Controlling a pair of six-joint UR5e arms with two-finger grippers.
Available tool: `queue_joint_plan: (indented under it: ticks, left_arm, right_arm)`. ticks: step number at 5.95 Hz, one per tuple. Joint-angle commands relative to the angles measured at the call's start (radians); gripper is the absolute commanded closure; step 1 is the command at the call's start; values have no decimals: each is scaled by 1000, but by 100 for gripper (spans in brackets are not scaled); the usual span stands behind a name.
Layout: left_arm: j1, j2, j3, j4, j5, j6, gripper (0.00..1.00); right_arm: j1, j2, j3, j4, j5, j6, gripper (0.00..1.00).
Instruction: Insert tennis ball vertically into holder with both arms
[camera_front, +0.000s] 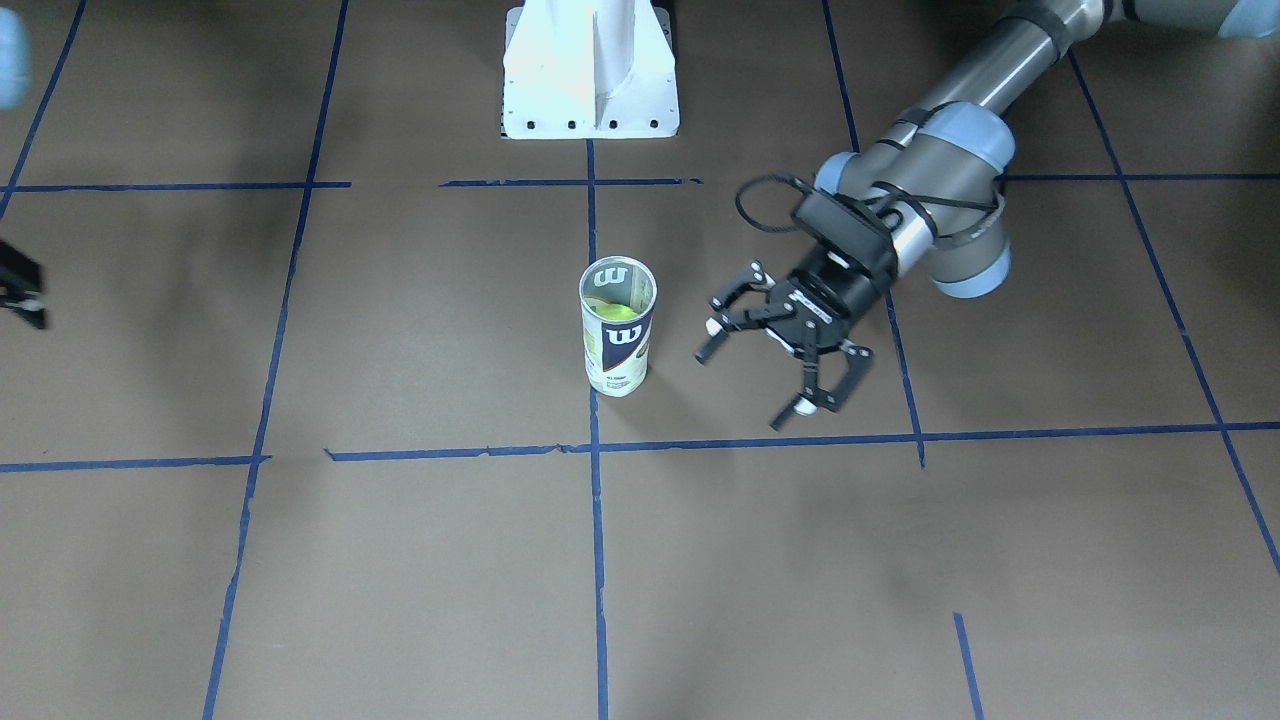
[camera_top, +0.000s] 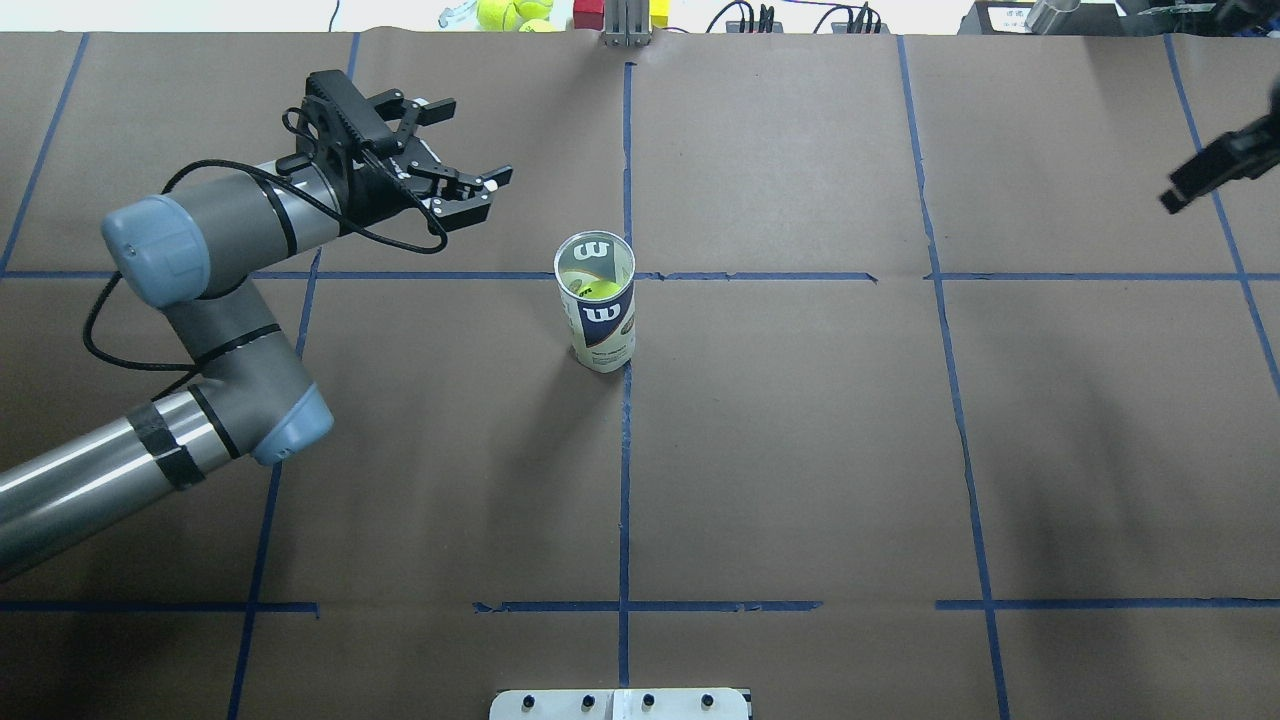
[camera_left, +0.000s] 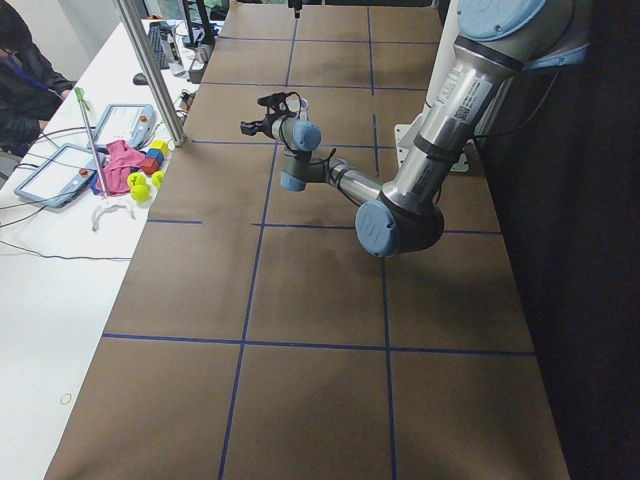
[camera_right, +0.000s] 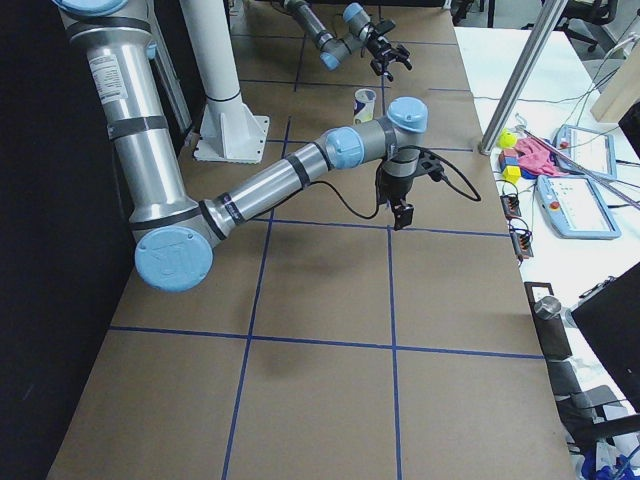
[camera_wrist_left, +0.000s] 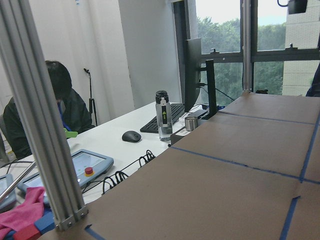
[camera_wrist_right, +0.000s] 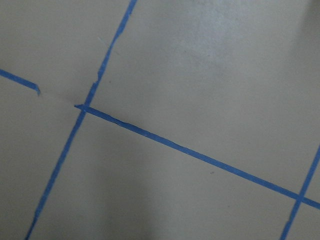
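The holder (camera_front: 618, 345) stands upright at the table's middle, open end up; it also shows in the overhead view (camera_top: 601, 325) and the right side view (camera_right: 366, 103). The tennis ball (camera_front: 612, 312) sits inside it, below the rim (camera_top: 597, 289). My left gripper (camera_front: 742, 390) is open and empty, level with the can, a short gap from its side (camera_top: 475, 140). My right gripper (camera_top: 1215, 165) is far off to the side, empty and pointing down at the table (camera_right: 400, 212). Its jaws stand open.
The white pedestal base (camera_front: 590, 70) stands at the robot's side of the table (camera_top: 620, 703). Blue tape lines (camera_wrist_right: 190, 150) grid the brown table. Spare yellow balls (camera_top: 510, 12) and blocks lie beyond the far edge. An operator (camera_left: 20, 60) sits at the side desk.
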Motion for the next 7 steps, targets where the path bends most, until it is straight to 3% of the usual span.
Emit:
queue_joint_plan:
  ticks: [1,2,4,6,7]
  left_arm:
    - [-83,33,-2,138,-74,1,0]
    - [-176,71,-2,160,-205,3,0]
    - [-357,96,-1,327,-423,15,0]
    - [-427,186,-4,346,-543,53,0]
    - [-468,217,5,370,-559,53,0]
  right_arm:
    - [140,-117,-5,1,61,-209,0]
    - [198,-181,-7,1,69,-290,0]
    - [217,-284,-16,56,68,-297,0]
    - [217,-286,-37,58,68,-294,0]
    - [217,-288,-37,58,68,-294,0]
